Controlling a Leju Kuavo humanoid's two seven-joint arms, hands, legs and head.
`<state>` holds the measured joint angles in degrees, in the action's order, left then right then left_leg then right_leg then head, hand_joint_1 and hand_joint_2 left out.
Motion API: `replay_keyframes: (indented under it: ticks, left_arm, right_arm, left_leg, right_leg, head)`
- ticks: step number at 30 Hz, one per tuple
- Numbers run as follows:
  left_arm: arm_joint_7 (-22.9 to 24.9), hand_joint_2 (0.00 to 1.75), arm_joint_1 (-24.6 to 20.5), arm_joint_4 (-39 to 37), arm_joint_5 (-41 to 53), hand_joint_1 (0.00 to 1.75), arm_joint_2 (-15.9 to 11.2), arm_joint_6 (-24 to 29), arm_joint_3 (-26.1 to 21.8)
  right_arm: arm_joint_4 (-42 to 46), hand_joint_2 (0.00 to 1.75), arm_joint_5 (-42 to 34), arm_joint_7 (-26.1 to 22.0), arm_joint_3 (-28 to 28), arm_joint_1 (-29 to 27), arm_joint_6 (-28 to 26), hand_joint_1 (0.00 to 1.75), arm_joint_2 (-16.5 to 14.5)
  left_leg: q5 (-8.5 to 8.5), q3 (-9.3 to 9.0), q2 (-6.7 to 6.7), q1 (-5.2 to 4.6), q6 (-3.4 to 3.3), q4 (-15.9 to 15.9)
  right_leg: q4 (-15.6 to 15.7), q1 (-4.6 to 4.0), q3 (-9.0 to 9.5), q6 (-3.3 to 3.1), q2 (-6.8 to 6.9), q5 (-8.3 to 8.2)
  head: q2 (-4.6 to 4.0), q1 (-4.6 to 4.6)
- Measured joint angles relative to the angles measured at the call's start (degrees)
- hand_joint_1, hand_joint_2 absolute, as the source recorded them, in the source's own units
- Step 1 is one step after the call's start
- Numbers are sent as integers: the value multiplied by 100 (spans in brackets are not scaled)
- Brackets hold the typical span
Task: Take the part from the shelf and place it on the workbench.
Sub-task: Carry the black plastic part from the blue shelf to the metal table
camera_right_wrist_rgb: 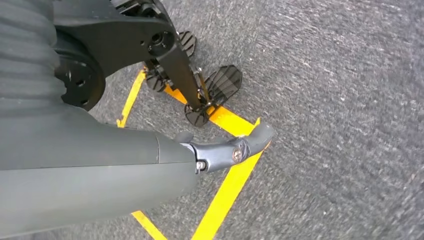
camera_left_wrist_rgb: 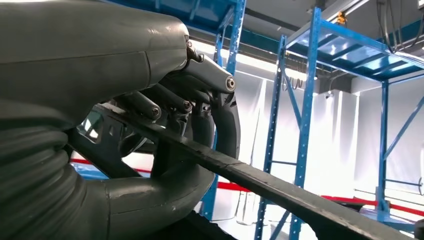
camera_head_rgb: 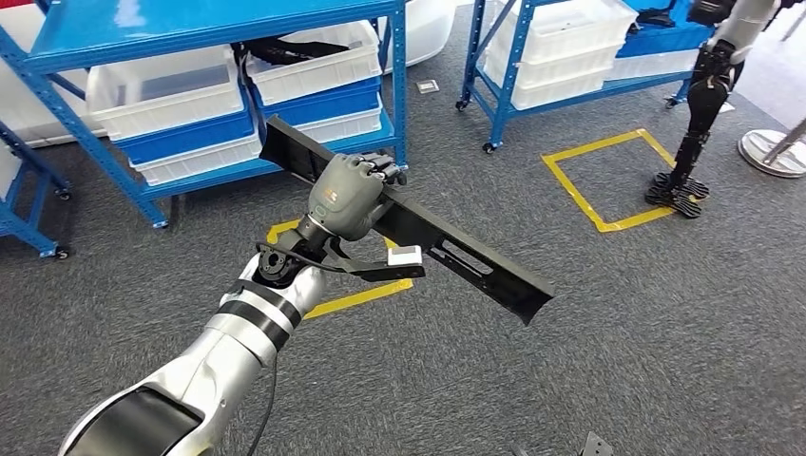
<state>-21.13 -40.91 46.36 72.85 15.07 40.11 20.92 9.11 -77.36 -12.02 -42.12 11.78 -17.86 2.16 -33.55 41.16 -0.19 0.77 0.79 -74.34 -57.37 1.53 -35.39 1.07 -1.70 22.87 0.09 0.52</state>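
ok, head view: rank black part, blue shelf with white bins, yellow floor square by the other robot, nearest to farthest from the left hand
1. black part, held in the left hand.
2. blue shelf, just behind, upper left.
3. yellow floor square, far right.

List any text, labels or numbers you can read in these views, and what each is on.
None can be read.
Back of the left hand: a small orange and green mark, too small to read.
Black part held by that hand: no lettering shows.
White bins on the blue shelf: no labels show.
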Motion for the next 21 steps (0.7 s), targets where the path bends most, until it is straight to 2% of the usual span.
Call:
replay_keyframes:
  ticks: [1, 2, 3, 5, 6, 7, 9, 10, 11, 13, 15, 16, 17, 18, 19, 20, 21]
  left_arm:
    - [-27, 175, 47, 60, 59, 175, -2, 0, -69]
    - [-55, 175, 84, 120, 112, 175, -1, 0, -130]
    - [-86, 175, 105, 183, 176, 175, 2, 0, -186]
    - [-152, 175, 118, 289, 320, 175, 8, 0, -287]
    - [-177, 175, 121, 322, 375, 175, 11, -1, -333]
    - [-199, 175, 126, 335, 396, 175, 14, -1, -371]
    - [-223, 175, 133, 339, 350, 175, 29, -2, -414]
    - [-228, 175, 132, 339, 313, 175, 41, -2, -421]
    - [-224, 175, 124, 335, 273, 175, 52, -2, -422]
    - [-207, 175, 107, 301, 200, 175, 63, -2, -422]
    - [-189, 175, 96, 231, 132, 175, 62, -3, -421]
    - [-184, 175, 94, 197, 108, 175, 62, -4, -420]
    - [-180, 175, 92, 170, 96, 175, 62, -4, -419]
    - [-178, 175, 86, 151, 90, 175, 62, -4, -419]
    - [-177, 175, 76, 136, 83, 175, 63, -4, -418]
    - [-176, 175, 63, 123, 62, 175, 61, -4, -418]
    - [-175, 175, 47, 109, 32, 175, 58, -4, -418]
  right_arm:
    - [0, 175, 2, 0, 0, -2, -8, 0, 1]
    - [0, 175, 2, 0, 0, -5, -13, 0, 2]
    - [0, 175, 4, 1, 0, -5, -19, 0, 2]
    - [0, 175, 14, 3, 0, 3, -31, 0, 3]
    - [0, 175, 18, 4, 0, 8, -36, 0, 4]
    - [-1, 175, 20, 6, 0, 6, -42, 0, 7]
    - [-2, 175, 10, 8, 0, -21, -51, 0, 22]
    - [-2, 175, 2, 7, 0, -37, -55, 0, 28]
    - [-2, 175, -8, 4, 0, -43, -56, 0, 32]
    - [0, 175, -21, -3, 1, -31, -54, 0, 31]
    - [0, 175, -27, -10, 2, -19, -51, 0, 33]
    - [0, 175, -29, -13, 2, -20, -50, 0, 37]
    - [0, 175, -31, -15, 2, -24, -50, 0, 43]
    - [0, 175, -32, -16, 3, -26, -50, 0, 51]
    - [0, 175, -32, -17, 3, -24, -48, 0, 60]
    - [1, 175, -32, -19, 4, -13, -43, 0, 66]
    - [1, 175, -32, -22, 4, -1, -39, 0, 68]
  left_leg:
    - [39, 42, -9, 1, -9, -65]
    - [187, -29, -20, 4, -21, 103]
    - [400, -192, -67, 12, -34, 450]
    - [706, -540, -347, 51, -49, 1173]
    - [763, -633, -459, 57, -55, 1379]
    - [762, -660, -523, 52, -67, 1457]
    - [794, -658, -402, 21, -133, 1500]
    - [818, -668, -332, 20, -177, 1531]
    - [842, -678, -256, 24, -216, 1561]
    - [862, -683, -95, 21, -260, 1591]
    - [859, -667, 77, 13, -268, 1591]
    - [857, -661, 160, 12, -268, 1591]
    - [854, -659, 237, 12, -264, 1590]
    - [849, -660, 309, 13, -257, 1590]
    - [841, -665, 372, 5, -243, 1589]
    - [827, -666, 435, -16, -218, 1585]
    - [813, -671, 495, -37, -188, 1583]
  right_leg:
    - [-4, -6, 0, 0, -91, 0]
    - [-12, -6, 0, 1, -181, 0]
    - [-25, -3, 1, 2, -269, 0]
    - [-64, -9, -30, 19, -424, 0]
    - [-73, -8, -60, 46, -487, -8]
    - [-71, -4, -95, 84, -548, -22]
    - [-44, 20, -162, 175, -630, -60]
    - [-82, 17, -209, 203, -535, -45]
    - [-212, 8, -297, 214, -373, 16]
    - [-839, -11, -627, 206, 4, 284]
    - [-1560, -8, -993, 227, 111, 531]
    - [-1682, -3, -1052, 261, 128, 551]
    - [-1563, 3, -981, 308, 152, 489]
    - [-1228, 9, -791, 356, 204, 367]
    - [-784, 7, -535, 388, 336, 233]
    - [-401, -12, -313, 389, 467, 118]
    - [-143, -33, -164, 356, 555, 41]
  head:
    - [0, 0]
    - [0, 1]
    - [0, 1]
    - [0, -6]
    - [0, -10]
    - [0, -13]
    - [0, -13]
    - [0, -21]
    - [0, -35]
    - [0, -63]
    - [0, -72]
    - [0, -73]
    - [0, -74]
    - [0, -74]
    - [0, -75]
    - [0, -80]
    - [0, -74]
